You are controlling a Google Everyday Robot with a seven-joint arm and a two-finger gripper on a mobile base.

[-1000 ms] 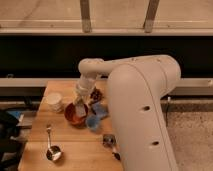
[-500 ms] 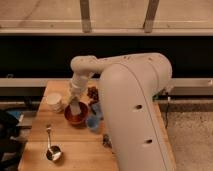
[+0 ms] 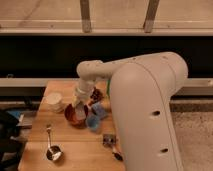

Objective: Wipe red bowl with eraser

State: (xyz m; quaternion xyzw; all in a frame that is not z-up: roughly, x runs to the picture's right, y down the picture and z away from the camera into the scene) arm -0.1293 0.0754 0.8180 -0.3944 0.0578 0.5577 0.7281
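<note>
Gripper point(image 3: 79, 106) above round red bowl point(image 3: 69, 117) on wooden table point(image 3: 75, 146), beside blue cup point(image 3: 93, 122); finger state indeterminable; no legible markings.

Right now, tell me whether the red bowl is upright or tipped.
Upright. The red bowl sits flat on the wooden table, rim facing up and darker inside showing. The claw is above it.

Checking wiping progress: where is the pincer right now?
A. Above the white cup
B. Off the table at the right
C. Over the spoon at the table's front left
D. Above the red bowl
D: the pincer is above the red bowl, right of the white cup, far from the spoon.
</note>
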